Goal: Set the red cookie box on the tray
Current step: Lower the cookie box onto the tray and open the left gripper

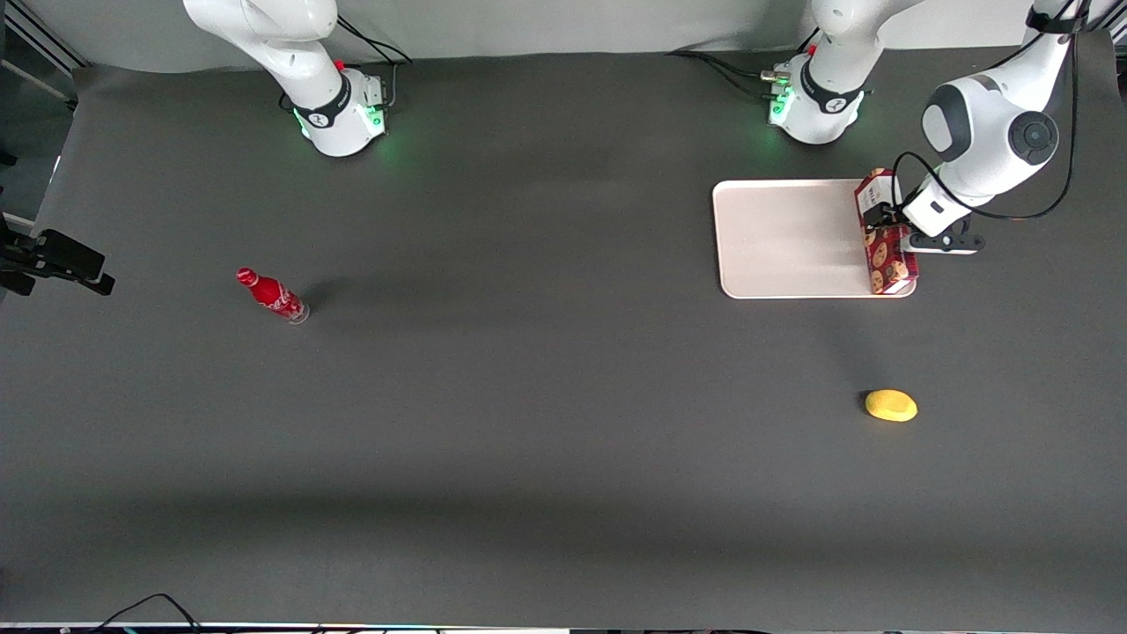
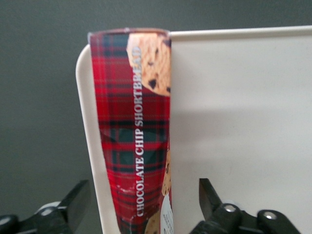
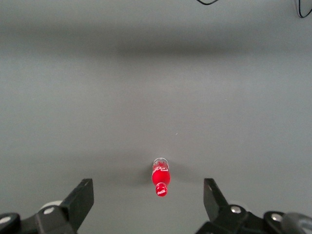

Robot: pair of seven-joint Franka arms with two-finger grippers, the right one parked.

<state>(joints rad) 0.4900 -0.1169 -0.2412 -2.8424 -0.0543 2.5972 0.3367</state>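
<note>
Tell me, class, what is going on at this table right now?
The working arm's pincer sits open astride the red cookie box, its fingers clear of the carton. The box lies along the tray edge nearest that arm. A yellow lemon and red soda bottle rest untouched on the table.

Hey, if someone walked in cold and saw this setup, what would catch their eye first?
Probably the red cookie box lying along one short edge of the tray, toward the working arm's end of the table. The gripper sits over it, fingers open on either side. A red soda bottle stands alone toward the parked arm's end.
</note>
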